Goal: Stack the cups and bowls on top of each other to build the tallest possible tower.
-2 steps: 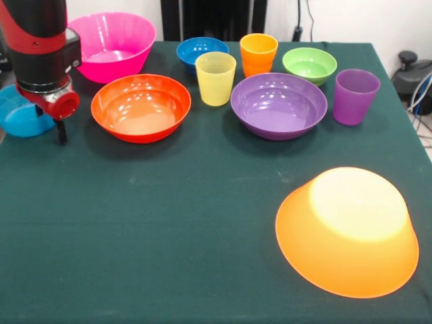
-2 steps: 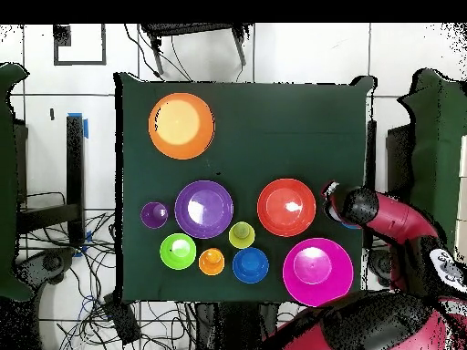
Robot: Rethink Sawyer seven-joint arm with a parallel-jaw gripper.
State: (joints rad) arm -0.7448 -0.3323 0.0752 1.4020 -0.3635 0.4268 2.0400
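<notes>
One inverted yellow-orange bowl (image 1: 347, 231) lay as base; gripper (image 1: 59, 128) hovered over light blue bowl (image 1: 23, 113), jaws' state untellable; advised a centred rim grasp.

Light blue bowl (image 1: 23, 113) half hidden behind arm (image 1: 40, 47); hand state indiscernible.

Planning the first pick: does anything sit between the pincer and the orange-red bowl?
Nothing visible does. The pincer hangs at the table's edge by the light blue bowl, and only bare green cloth lies between it and the orange-red bowl beside it.
</notes>
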